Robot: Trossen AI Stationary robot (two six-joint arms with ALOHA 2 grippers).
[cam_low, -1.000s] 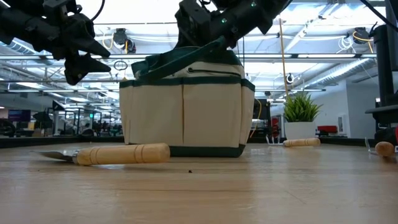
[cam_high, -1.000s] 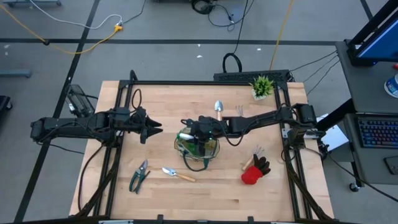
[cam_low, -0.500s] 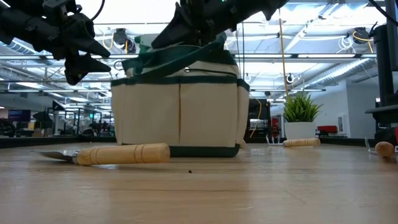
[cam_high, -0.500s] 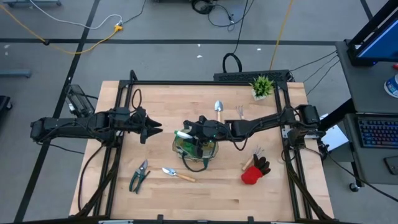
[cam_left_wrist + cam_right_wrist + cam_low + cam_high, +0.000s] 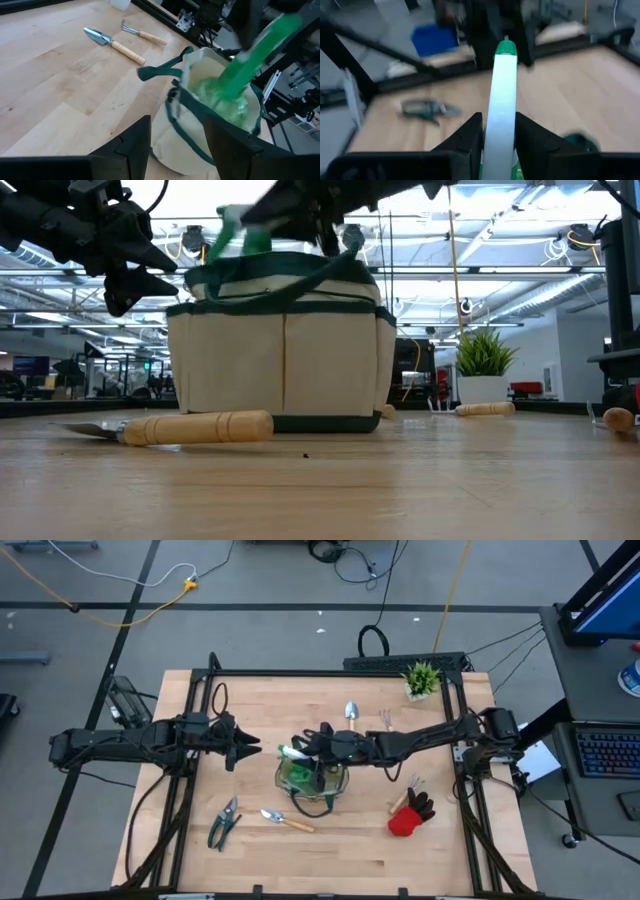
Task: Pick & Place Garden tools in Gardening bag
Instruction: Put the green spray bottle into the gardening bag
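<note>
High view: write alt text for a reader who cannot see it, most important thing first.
Seen from above, the right gripper holds a green spray bottle over the open gardening bag at the middle of the wooden table. The left gripper waits, open, left of the bag. Pruners, two trowels, two hand forks and a red-and-black glove lie around it.

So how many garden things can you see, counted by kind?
Trowels: 2
Hand forks: 2
Pruners: 1
Spray bottle: 1
Glove: 1
Gardening bag: 1
Potted plant: 1
Total: 9
</note>
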